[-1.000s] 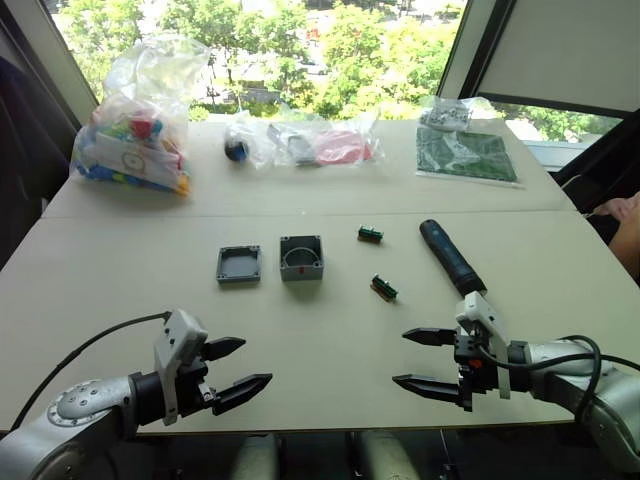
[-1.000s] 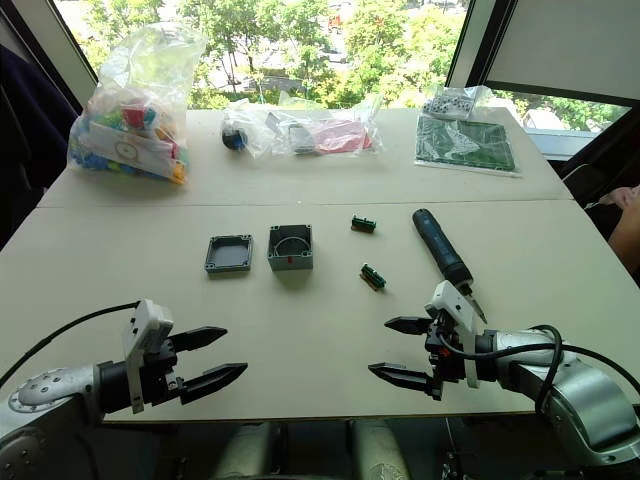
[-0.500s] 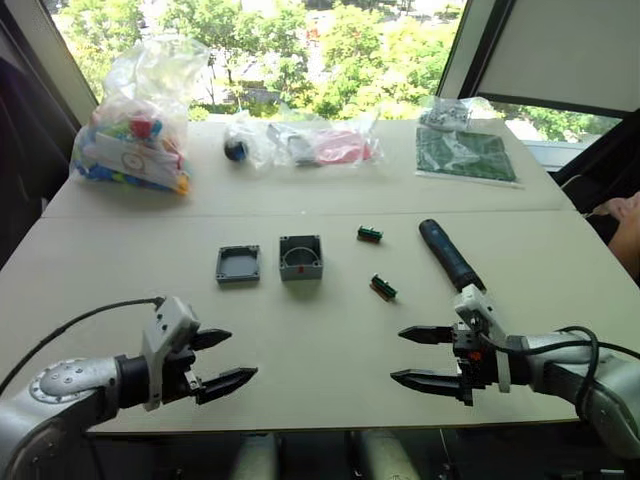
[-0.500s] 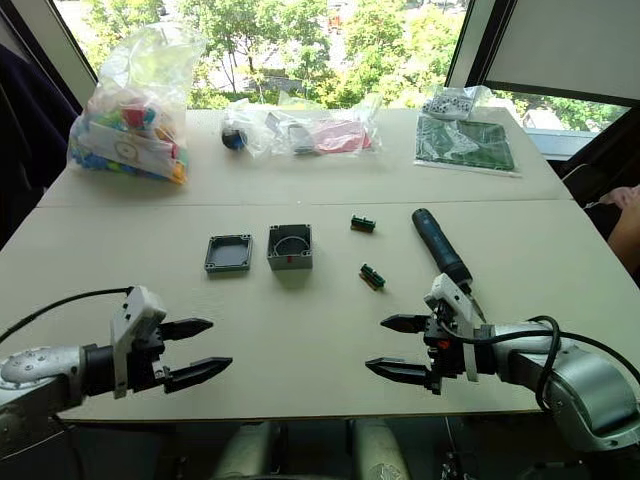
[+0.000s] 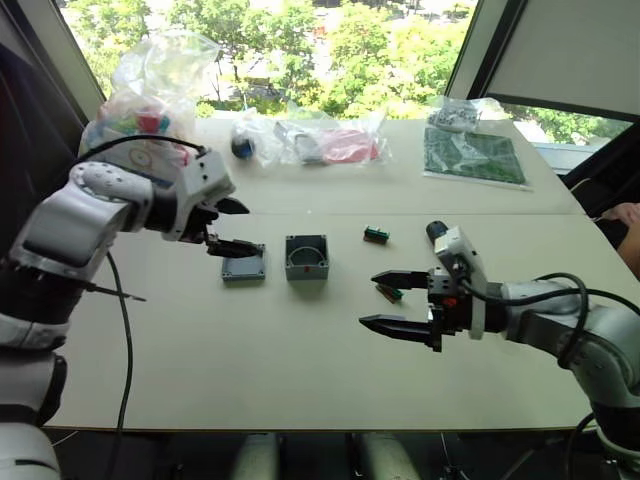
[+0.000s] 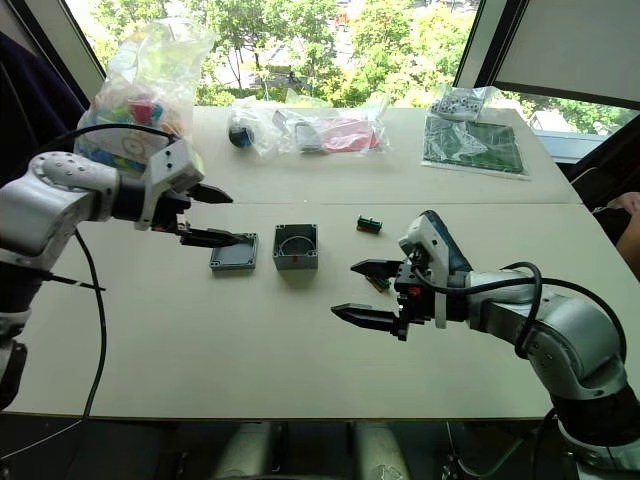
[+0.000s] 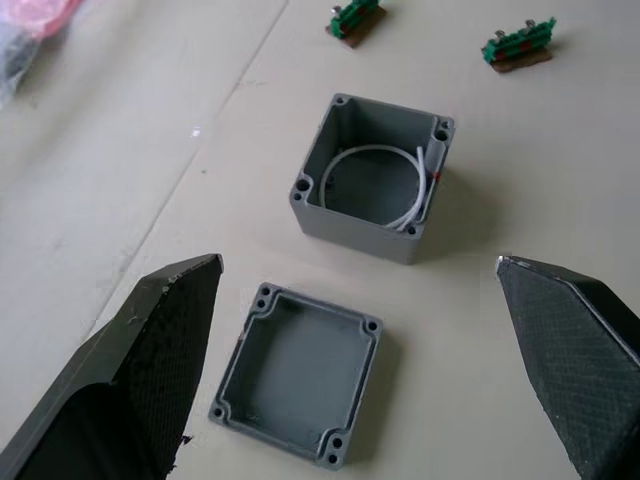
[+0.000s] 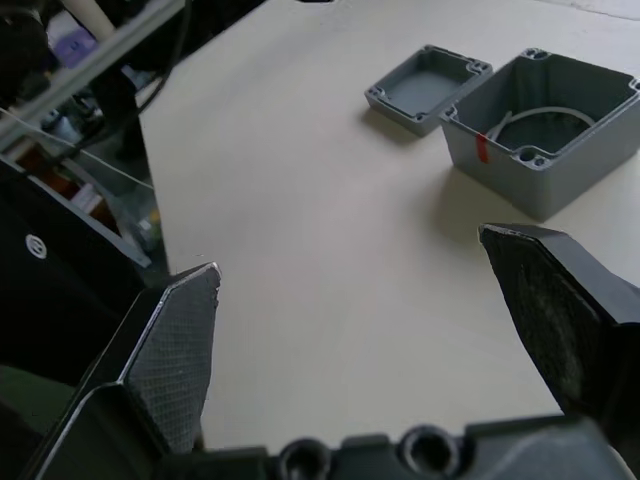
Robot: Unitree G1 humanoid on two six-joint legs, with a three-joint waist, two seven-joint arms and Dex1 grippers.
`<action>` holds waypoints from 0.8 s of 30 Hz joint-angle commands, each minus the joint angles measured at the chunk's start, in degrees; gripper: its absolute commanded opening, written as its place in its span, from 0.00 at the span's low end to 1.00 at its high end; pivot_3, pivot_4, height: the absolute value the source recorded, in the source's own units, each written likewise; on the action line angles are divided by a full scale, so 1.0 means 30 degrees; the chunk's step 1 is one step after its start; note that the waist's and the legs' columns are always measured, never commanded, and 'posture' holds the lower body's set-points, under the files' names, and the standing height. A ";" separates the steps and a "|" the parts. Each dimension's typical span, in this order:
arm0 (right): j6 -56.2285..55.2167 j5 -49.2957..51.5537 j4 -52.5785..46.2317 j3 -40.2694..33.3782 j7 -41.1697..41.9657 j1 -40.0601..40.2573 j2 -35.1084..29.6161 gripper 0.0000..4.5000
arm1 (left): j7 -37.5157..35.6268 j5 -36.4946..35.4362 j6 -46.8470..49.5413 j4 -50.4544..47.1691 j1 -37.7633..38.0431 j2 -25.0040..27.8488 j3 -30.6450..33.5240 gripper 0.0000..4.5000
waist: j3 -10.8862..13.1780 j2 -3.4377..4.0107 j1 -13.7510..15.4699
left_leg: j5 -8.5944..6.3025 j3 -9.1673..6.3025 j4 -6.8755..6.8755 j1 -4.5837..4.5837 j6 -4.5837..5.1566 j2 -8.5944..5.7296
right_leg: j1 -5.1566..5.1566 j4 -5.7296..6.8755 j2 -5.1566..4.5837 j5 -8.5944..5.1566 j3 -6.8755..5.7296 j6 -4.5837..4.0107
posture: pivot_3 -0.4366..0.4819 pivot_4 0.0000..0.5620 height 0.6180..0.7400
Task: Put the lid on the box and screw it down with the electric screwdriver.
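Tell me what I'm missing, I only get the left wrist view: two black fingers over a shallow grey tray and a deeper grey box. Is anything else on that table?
Observer: Yes, the right gripper hangs open past the box, on the side away from the lid.
Operator: Is there a tool to screw it down?
Observer: The electric screwdriver lies behind the right arm, mostly hidden.
Operator: And further back?
Observer: Clear plastic bags of colourful parts sit by the window.

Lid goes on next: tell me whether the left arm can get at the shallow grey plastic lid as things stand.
Probably yes: the open left end effector hovers right above the shallow grey plastic lid, nothing between them.
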 commanded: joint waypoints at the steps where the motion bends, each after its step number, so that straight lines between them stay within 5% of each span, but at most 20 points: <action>1: -0.0724 -0.1354 -0.1014 0.0551 -0.1563 0.0274 0.0747 0.98 | -0.1936 0.2096 -0.2616 0.2651 -0.1103 -0.1415 -0.1393 1.00 | 0.0000 0.0000 -0.0038 | 0.0000 0.0001 -0.0001 -0.0001 0.0000 0.0000 | -0.0004 0.0002 0.0000 0.0001 0.0003 0.0001 | 0.48 0.27 1.00; 20: -0.1355 -0.3869 -0.2237 0.0774 -0.5533 0.2318 0.3540 0.98 | -0.3895 0.6250 -0.7016 0.9061 -0.2139 -0.6545 -0.1906 1.00 | 0.0003 -0.0006 -0.0028 | -0.0003 -0.0016 0.0031 0.0020 0.0010 -0.0005 | -0.0083 0.0233 -0.0003 -0.0032 0.0022 0.0068 | 0.48 0.27 1.00; 24: -0.1252 -0.3900 -0.2424 0.0623 -0.5861 0.2424 0.3657 1.00 | -0.4179 0.6681 -0.7890 0.9674 -0.2079 -0.6864 -0.1914 0.67 | 0.0003 -0.0006 -0.0024 | -0.0003 -0.0020 0.0032 0.0021 0.0010 -0.0005 | -0.0083 0.0238 0.0000 -0.0034 0.0021 0.0070 | 0.48 0.27 1.00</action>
